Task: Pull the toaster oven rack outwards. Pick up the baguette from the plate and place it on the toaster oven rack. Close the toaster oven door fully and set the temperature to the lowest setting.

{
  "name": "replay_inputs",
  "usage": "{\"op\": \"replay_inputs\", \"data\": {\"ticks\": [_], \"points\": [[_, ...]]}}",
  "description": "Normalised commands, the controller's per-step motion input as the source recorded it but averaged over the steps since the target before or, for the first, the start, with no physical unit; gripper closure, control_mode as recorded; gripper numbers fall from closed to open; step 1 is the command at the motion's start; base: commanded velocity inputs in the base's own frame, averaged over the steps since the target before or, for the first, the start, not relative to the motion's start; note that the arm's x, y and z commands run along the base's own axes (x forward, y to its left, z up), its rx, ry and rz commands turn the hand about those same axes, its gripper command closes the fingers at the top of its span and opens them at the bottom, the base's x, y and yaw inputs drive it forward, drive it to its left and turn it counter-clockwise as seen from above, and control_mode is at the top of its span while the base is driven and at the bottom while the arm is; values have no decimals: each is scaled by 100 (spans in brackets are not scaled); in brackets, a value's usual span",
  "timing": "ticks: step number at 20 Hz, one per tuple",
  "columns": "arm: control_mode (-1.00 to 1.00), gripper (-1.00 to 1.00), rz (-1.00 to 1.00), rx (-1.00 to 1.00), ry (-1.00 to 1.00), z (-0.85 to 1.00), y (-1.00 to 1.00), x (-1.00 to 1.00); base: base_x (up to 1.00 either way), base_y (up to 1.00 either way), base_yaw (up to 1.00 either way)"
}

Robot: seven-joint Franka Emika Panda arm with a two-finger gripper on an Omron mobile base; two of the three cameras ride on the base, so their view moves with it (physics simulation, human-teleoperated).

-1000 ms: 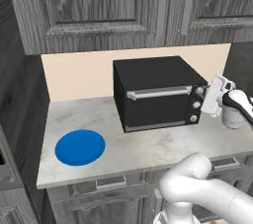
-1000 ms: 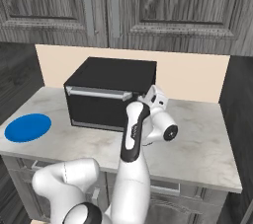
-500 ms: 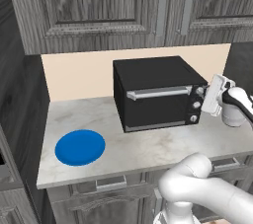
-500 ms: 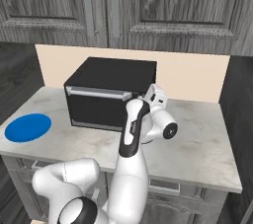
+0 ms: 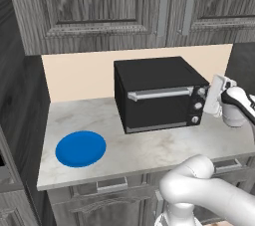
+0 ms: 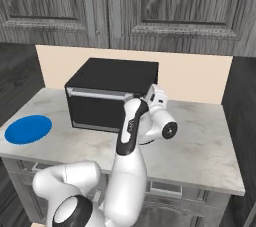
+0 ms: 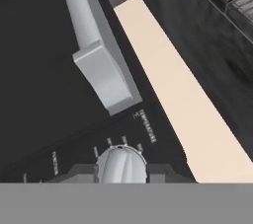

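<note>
Arm moved slightly — end effector (image 7: 121, 172) grips temperature knob (image 7: 121, 165).

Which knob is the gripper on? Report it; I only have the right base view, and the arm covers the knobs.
Observer: In the left base view the gripper is at the top knob of the column of three.
Operator: Tell me whether it has a grip.
Observer: The hand view shows a dark finger against each side of that knob, with the jaws closed on it.
Operator: Read me the label.
Observer: The small print beside the knob looks like "temperature", but it is too small to be sure.
</note>
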Motion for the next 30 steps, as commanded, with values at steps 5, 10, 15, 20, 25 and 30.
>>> {"op": "replay_inputs", "data": {"ticks": [5,10,15,20,25,30], "points": [[-100,100,-4,-12,0,-1,0,0,0,0,0],[-100,100,-4,-8,0,-1,0,0,0,0,0],[-100,100,-4,-8,0,-3,0,0,0,0,0],[-100,100,-5,-8,0,-8,0,0,0,0,0],[-100,100,-6,-9,-2,-5,0,0,0,0,0],[-100,100,-6,-9,-3,-2,0,0,0,0,0]]}}
